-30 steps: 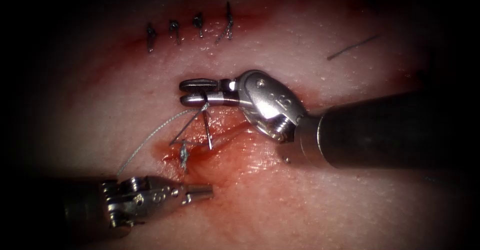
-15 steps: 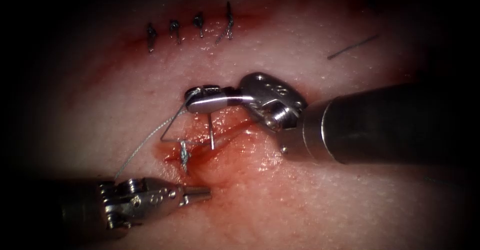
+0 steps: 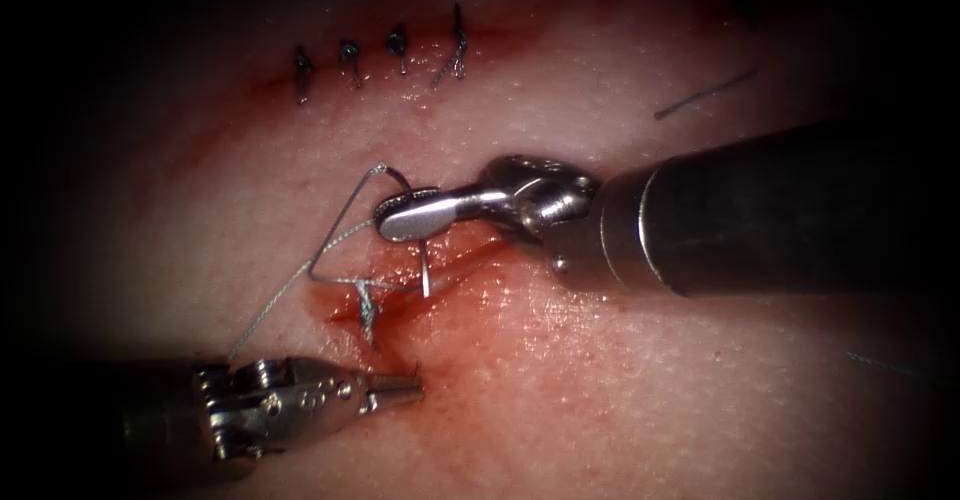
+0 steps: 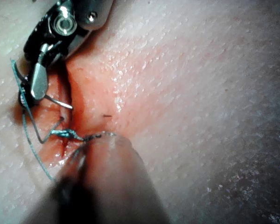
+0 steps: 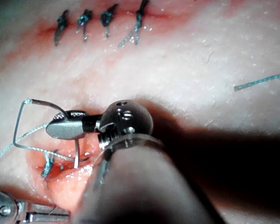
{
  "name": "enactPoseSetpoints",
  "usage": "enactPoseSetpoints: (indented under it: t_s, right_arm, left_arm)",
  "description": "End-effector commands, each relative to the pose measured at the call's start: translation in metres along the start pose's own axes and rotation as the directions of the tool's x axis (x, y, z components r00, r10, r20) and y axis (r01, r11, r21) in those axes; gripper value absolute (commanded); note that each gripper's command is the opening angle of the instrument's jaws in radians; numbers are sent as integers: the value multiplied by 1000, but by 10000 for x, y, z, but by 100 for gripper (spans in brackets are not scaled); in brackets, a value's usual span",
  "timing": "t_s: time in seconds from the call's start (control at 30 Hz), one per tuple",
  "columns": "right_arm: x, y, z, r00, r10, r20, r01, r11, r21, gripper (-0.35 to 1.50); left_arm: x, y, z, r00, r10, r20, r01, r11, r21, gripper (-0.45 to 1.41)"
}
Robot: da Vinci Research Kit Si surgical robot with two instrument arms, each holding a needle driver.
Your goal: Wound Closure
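right tool rotating the needle at the cut, left tool waiting below

we see the right tool (image 3: 400, 218), mid-frame, with jaws clamped on the needle (image 3: 424, 272) along its curve; since a second ago its wrist has rolled, and the needle's swaged end now arcs up above the jaws while the point hangs over the cut (image 3: 450, 270), seemingly not in the tissue (image 3: 620, 400). the thread (image 3: 290, 285) trails toward the lower left past a knot (image 3: 366, 305). the left tool (image 3: 400, 388), lower left, is closed and seems to hold nothing. we judge the next move needs the point squared to the cut's edge.
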Motion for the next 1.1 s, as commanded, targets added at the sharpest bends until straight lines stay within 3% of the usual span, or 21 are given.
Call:
enactPoseSetpoints:
  t_s: [0.03,0.17,0.33,0.6,0.67,0.7,0.73,0.77,0.8,0.83,0.87,0.9,0.93,0.97,1.0,1.1]
  right_arm:
    - [-11,7,11,1000,28,6,-28,1000,5,-35]
    - [-34,-2,9,986,157,56,-158,987,7,-35]
    - [-49,-9,-3,972,215,100,-213,977,-25,-35]
    - [-49,-10,-4,962,256,99,-255,967,-19,-35]
    - [-49,-10,-2,963,250,96,-250,968,-19,-35]
    - [-46,-10,-3,974,213,82,-212,977,-22,-16]
    - [-46,-10,-3,974,213,82,-212,977,-22,-16]
    - [-42,-11,-4,982,181,61,-179,983,-30,15]
    - [-29,-11,-9,996,83,-8,-84,994,-67,98]
    - [-22,-12,-11,999,21,-33,-24,996,-88,116]
    - [-7,-12,-19,987,-154,-54,147,981,-123,116]
    - [-1,-11,-23,977,-202,-61,193,972,-138,118]
    - [-1,-11,-23,977,-202,-61,193,972,-138,118]
    - [4,-9,-27,971,-227,-68,215,965,-151,123]
    - [14,-6,-35,969,-233,-84,216,961,-173,134]
    - [30,-3,-51,943,-316,-105,287,931,-226,146]
  left_arm:
    - [-1,5,8,1000,0,0,0,1000,-3,2]
    - [-3,4,3,1000,4,-1,-4,1000,-9,2]
    - [-7,0,-7,1000,8,2,-8,1000,-9,2]
    - [-5,2,-10,1000,15,-22,-15,1000,6,4]
    - [-2,5,-13,997,51,-50,-50,999,19,14]
    - [-1,6,-14,995,79,-69,-77,997,29,19]
    - [-1,6,-14,995,79,-69,-77,997,29,19]
    - [-1,7,-15,992,95,-83,-92,995,37,20]
    - [-1,10,-17,983,142,-116,-137,989,52,31]
    - [-1,11,-17,976,172,-132,-166,985,57,31]
    - [-3,13,-17,954,229,-192,-220,973,65,44]
    - [-3,13,-17,942,250,-226,-240,968,69,46]
    - [-3,13,-17,942,250,-226,-240,968,69,46]
    - [-4,12,-17,924,272,-270,-260,962,79,46]
    - [-6,11,-15,890,308,-337,-285,951,117,34]
    - [-7,12,-8,849,366,-381,-324,930,172,37]
